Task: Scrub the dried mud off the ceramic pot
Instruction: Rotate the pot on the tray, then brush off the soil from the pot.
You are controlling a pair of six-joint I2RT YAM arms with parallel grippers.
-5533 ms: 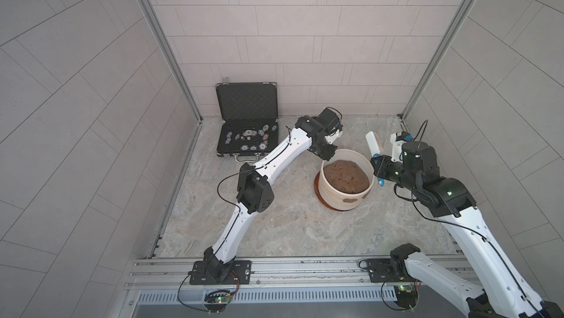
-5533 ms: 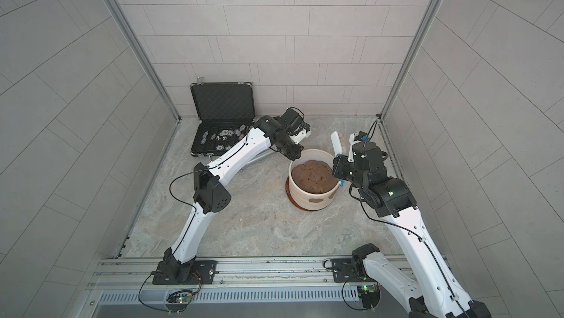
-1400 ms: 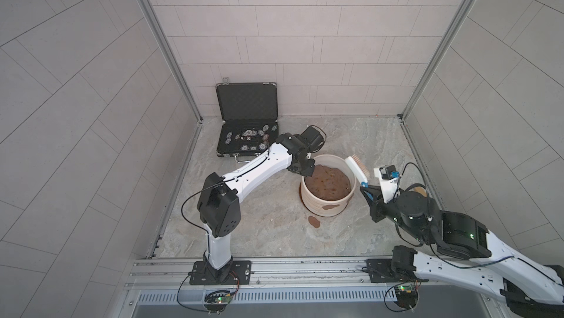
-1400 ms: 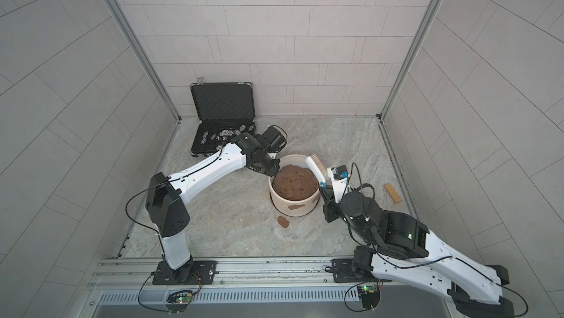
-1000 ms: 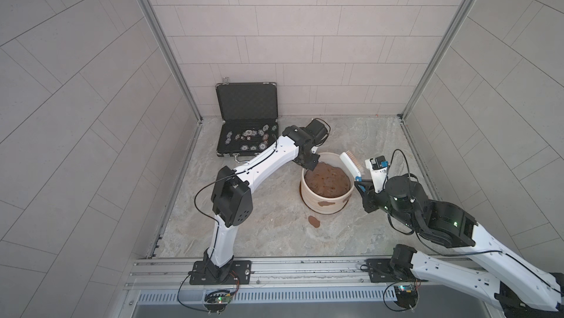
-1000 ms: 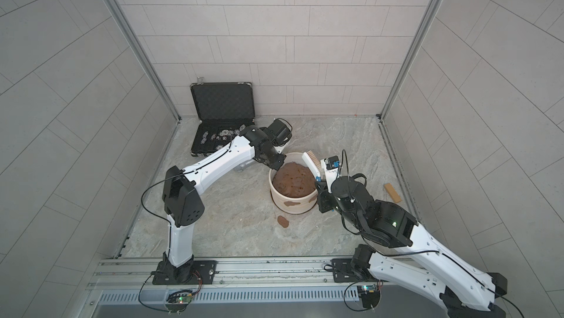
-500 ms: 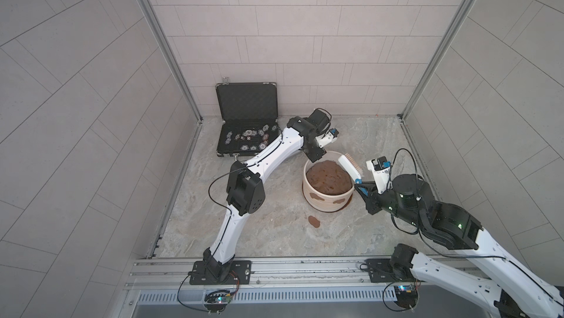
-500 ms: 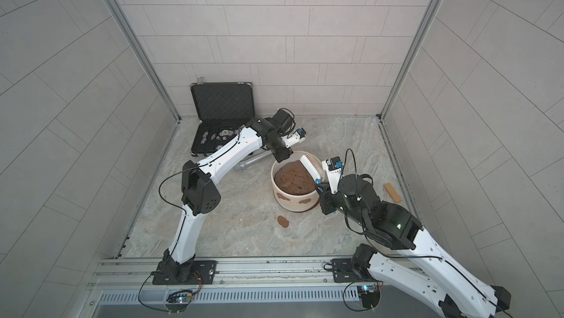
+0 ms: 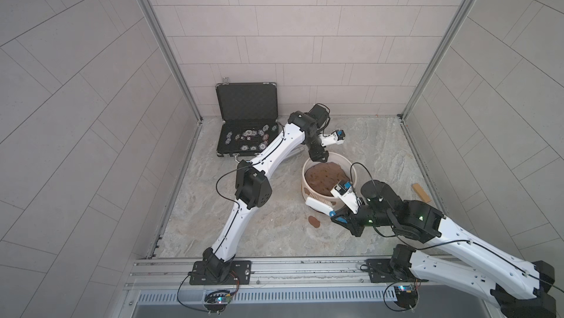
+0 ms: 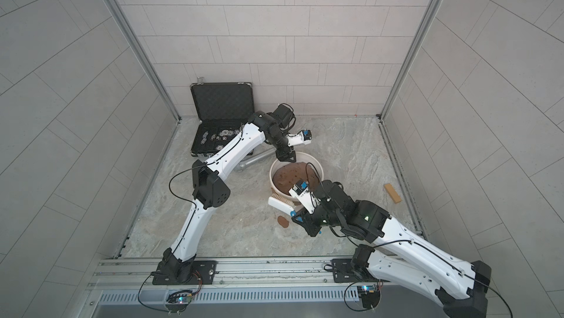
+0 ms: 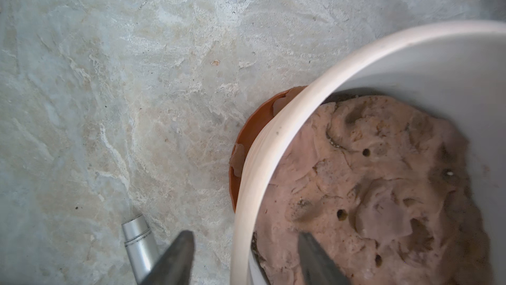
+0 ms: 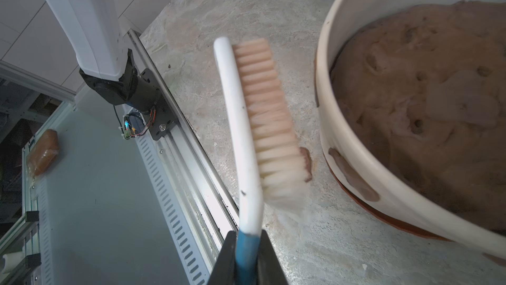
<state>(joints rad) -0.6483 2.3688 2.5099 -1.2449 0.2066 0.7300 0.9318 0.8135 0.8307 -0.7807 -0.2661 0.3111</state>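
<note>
**Brush beside the muddy wall, left end effector released over the rim**

I have the pot standing on a reddish saucer on the stone-patterned surface, filled with a lumpy mound of soil. My right wrist view shows dried mud as a brown smear low on the pot's outer wall, on the side facing the arm bases. A second mud patch lies on the surface just beside that same side, visible in both top views.

The right end effector is clenched on the blue end of a white brush. Its bristles are turned towards the muddy wall and sit just beside it. I cannot tell whether they touch.

The left end effector is released, its jaws spread astride the rim on the pot's far side. One finger is outside the pot and one is over the soil, with a gap showing on each side of the rim.

A metal cylinder lies on the surface near the pot's far side. An open black case holding chips sits right beside the cylinder. A wooden block lies well apart from the pot, on my right arm's side.
</note>
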